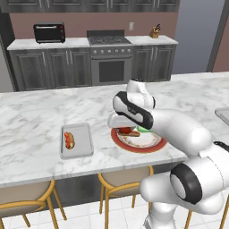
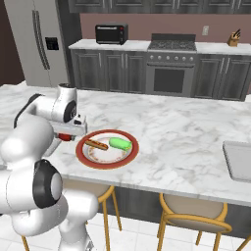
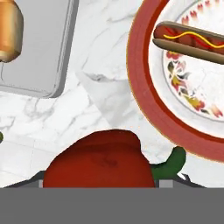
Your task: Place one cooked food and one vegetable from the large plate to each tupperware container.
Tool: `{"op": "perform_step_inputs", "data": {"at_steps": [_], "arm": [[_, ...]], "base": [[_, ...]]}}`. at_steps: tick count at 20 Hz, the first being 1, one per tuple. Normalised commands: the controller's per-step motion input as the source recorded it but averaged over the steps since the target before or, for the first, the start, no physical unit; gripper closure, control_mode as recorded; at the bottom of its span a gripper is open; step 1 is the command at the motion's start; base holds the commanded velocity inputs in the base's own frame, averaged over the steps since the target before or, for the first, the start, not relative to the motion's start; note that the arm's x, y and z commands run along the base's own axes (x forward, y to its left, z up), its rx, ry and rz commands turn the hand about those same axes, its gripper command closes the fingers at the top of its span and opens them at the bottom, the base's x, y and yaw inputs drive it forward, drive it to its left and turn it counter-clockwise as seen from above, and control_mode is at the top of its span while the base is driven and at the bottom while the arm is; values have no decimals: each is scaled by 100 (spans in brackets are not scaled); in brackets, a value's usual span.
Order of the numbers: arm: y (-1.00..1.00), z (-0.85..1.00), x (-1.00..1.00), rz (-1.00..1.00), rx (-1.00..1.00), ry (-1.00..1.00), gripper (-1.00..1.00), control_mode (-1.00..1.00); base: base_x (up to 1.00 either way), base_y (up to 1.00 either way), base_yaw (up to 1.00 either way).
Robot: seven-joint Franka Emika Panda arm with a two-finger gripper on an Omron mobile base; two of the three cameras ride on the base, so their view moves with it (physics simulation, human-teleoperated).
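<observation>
Even, bright rendered light, soft faint shadows under the large plate [image 2: 107, 162], no glare, slightly soft, low-resolution textures

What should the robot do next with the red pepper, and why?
Probably swing the gripper sideways to the light-grey rectangular tray, carrying the red pepper with the green stem. The pepper sits at the gripper, beside the red-rimmed round plate, and that tray holds just a hot dog, no vegetable.

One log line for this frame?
pincer: holding red bell pepper | location: between light-grey tray and red-rimmed plate | plate: hot dog
</observation>
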Motion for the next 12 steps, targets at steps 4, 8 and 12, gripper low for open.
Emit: {"op": "perform_step_inputs", "data": {"at_steps": [4, 8, 12], "arm": [[90, 27, 4, 17, 0, 0, 100, -100], [71, 0, 4, 11, -3, 0, 100, -100], [51, -11, 2, 8, -6, -3, 100, -100]], "base": [[0, 0, 0], [0, 0, 0], [0, 0, 0]]}}
